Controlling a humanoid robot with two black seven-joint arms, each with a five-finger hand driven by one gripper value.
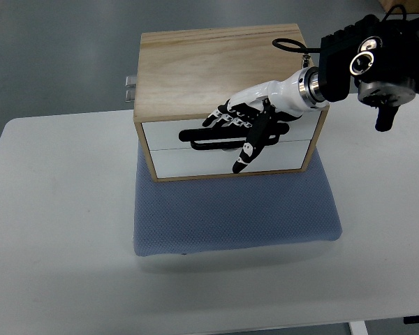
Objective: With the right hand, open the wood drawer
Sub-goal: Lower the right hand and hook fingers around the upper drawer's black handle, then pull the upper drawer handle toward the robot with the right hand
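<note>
White table; right hand (fingers extended) at drawer.

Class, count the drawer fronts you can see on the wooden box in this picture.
2: the upper drawer, behind the right hand, and the lower drawer directly beneath it.

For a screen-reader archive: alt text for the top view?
The right hand reaches over a wooden drawer box, fingers at the black handle of its closed white top drawer. The box sits on a blue mat on a white table.
</note>
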